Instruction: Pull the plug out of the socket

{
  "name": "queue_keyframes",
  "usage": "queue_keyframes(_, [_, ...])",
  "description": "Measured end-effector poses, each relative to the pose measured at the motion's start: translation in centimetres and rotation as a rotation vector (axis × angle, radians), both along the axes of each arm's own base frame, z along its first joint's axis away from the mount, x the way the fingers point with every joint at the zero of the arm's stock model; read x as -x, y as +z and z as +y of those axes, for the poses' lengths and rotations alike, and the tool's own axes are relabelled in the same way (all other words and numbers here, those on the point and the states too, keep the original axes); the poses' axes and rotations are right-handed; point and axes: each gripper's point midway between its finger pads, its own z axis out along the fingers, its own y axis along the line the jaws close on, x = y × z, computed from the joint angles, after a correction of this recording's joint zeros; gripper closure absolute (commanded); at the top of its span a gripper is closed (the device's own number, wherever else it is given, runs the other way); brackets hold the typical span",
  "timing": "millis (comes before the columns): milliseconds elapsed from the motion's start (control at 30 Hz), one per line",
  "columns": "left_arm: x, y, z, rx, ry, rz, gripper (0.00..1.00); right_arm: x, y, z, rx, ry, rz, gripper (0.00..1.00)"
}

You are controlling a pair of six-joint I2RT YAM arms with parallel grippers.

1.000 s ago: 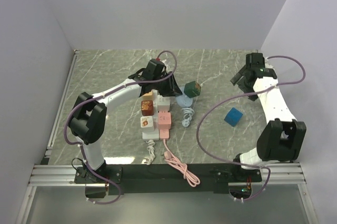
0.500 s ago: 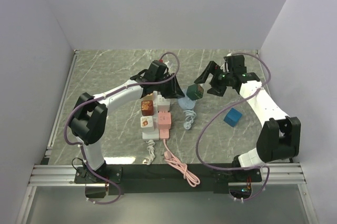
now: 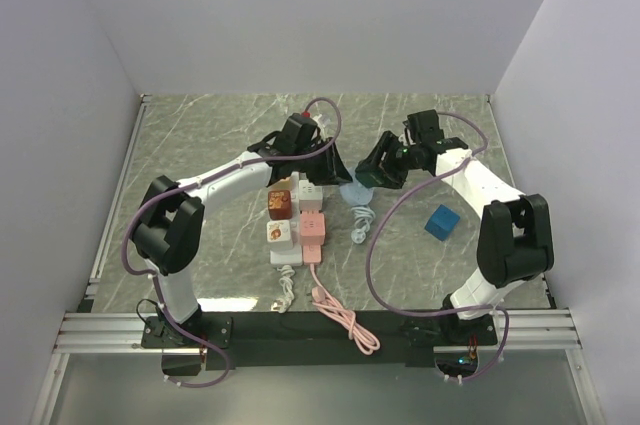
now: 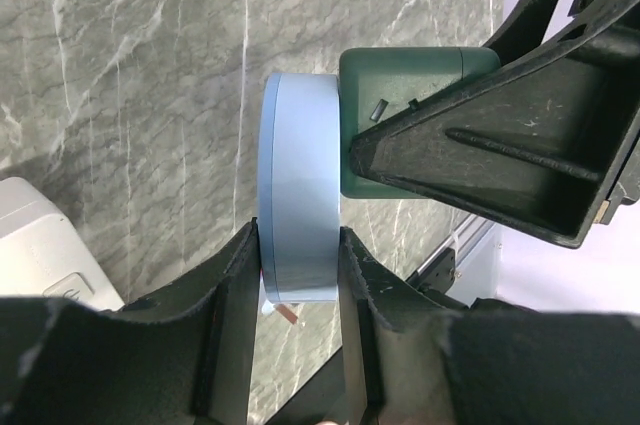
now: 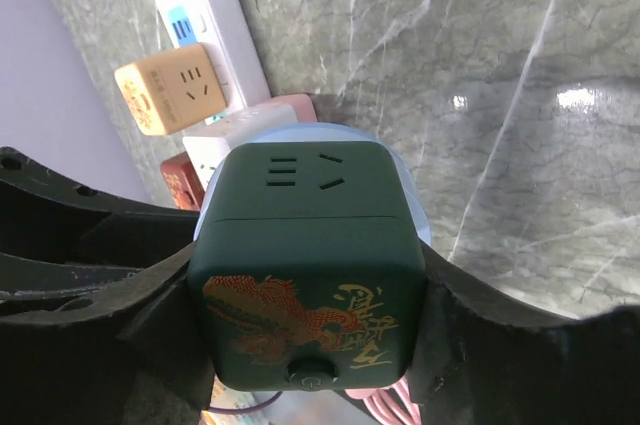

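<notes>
now, left hand (image 4: 298, 245) clamped on blue socket (image 4: 300, 145), right hand (image 5: 310, 290) clamped on green plug (image 5: 305, 195) seated against it

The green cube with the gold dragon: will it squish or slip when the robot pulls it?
Probably not squish: the green cube looks like hard plastic with crisp edges. Its flat sides suit the right gripper around it, though the smooth shell might slip a little. It likely resists, since it sits against the blue disc pinched by the left gripper.
</notes>
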Motion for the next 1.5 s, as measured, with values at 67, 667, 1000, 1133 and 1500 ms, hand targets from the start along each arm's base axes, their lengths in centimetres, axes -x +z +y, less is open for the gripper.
queue_keyframes(67, [-0.1, 0.1, 0.0, 0.001, 0.002, -0.005, 0.88, -0.1, 0.1, 0.1, -0.008, -0.001, -0.002, 1.0])
queue_keyframes(667, [-0.6, -0.7, -0.8, -0.031, -0.013, -0.035, 0.81, -0.5, 0.9, 0.7, -0.065, 0.017, -0.031, 1.0])
queue_keyframes(1000, [-0.8, -0.8, -1.4, -0.043, -0.01, -0.049, 0.99, -0.6, 0.8, -0.8, -0.08, 0.008, -0.014, 1.0])
queue_keyframes(1133, [-1.2, 0.8, -3.0, -0.002, -0.012, -0.121, 0.99, -0.2, 2.3, -3.7, -0.21, -0.007, 0.031, 1.0])
queue_keyframes(1500, [-1.0, 2.8, -5.4, 0.07, -0.045, -0.17, 0.99, 0.5, 4.4, -6.3, -0.103, -0.028, 0.05, 1.0])
